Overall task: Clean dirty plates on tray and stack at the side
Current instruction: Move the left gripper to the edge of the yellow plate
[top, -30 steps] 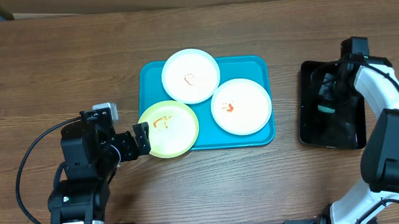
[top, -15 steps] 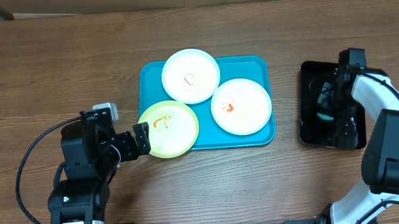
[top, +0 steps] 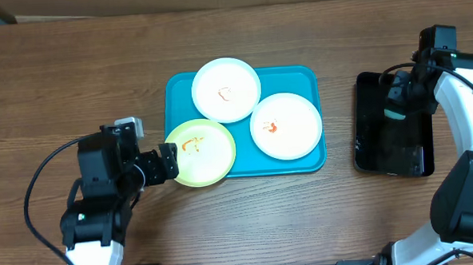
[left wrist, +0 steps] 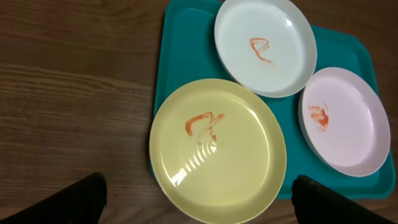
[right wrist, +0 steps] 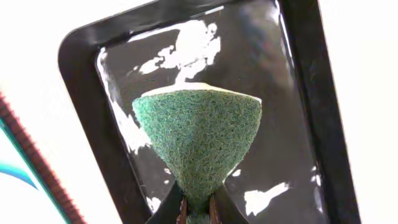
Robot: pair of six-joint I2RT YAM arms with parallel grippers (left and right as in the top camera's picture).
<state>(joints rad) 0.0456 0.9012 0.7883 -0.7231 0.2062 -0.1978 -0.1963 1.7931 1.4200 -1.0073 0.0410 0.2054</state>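
The left end effector (top: pixel 167 162) holds its fingers wide apart. The yellow-green plate (top: pixel 201 152) lies just ahead, overhanging the turquoise tray (top: pixel 179 99). Beyond it, a white plate (top: pixel 226 89) and a second white plate (top: pixel 286 125) lie on the tray. The right end effector (right wrist: pixel 196 214) is clamped on a green sponge (right wrist: pixel 198 140), with a black tray (top: pixel 393 154) beneath on the worktop (top: pixel 74 68).

white plates: two, the rear white plate (top: pixel 226 101) and the right white plate (top: pixel 289 138)
yellow-green plate (top: pixel 210 159): one
plates in all: three
plates with an orange-red smear: three
turquoise tray (top: pixel 179 99): one
black tray (top: pixel 389 154): one
trays in all: two
green sponge (right wrist: pixel 199 143): one
robot arms: two, the left arm (top: pixel 98 166) and the right arm (top: pixel 459 99)
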